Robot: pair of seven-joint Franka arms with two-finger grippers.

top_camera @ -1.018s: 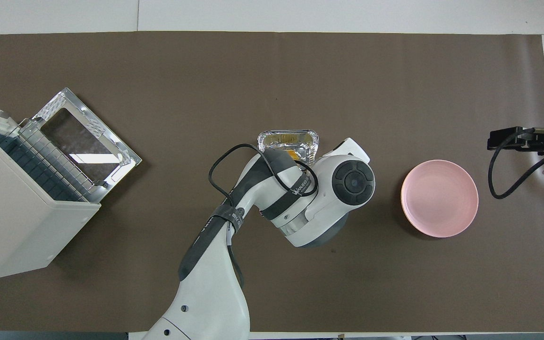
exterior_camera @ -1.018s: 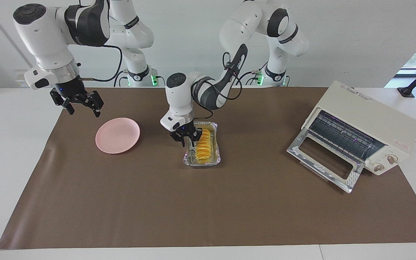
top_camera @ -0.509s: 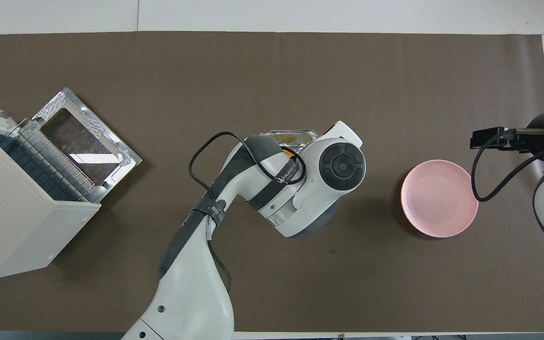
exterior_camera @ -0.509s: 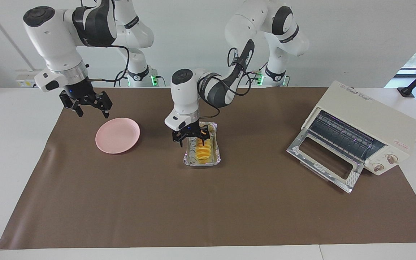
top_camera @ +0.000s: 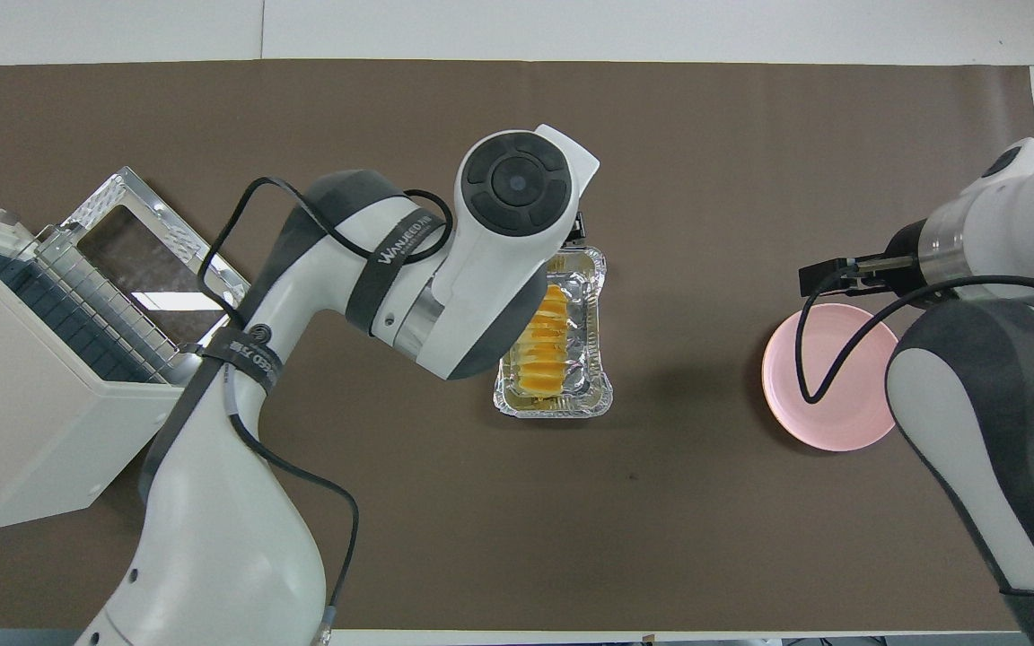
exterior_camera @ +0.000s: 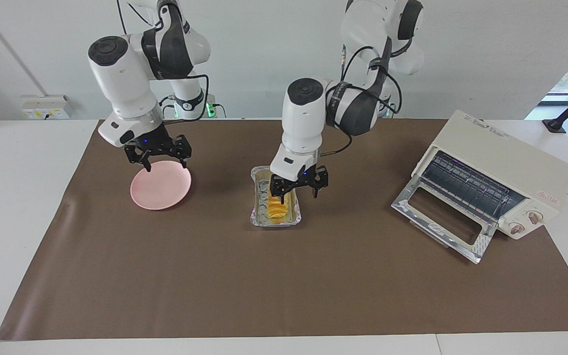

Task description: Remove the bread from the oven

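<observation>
Brown matte mat (exterior_camera: pixel 284 276); ridged bread (exterior_camera: pixel 277 207) in crinkled foil tray (exterior_camera: pixel 259 217); both jaws spread wide, empty.

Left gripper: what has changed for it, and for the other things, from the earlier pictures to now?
The left gripper let go of the foil tray, opened and rose over it. The right gripper, open, moved in over the plate. The bread in the tray, the plate and the oven with its door down stayed put.

— Bread (exterior_camera: pixel 278 205) where?
— In foil tray (exterior_camera: pixel 259 217), mid-table, between plate (exterior_camera: pixel 160 190) and oven (exterior_camera: pixel 498 175).
— Oven?
— At left arm's end, door (exterior_camera: pixel 444 224) down.
— Plate?
— Toward right arm's end.
</observation>
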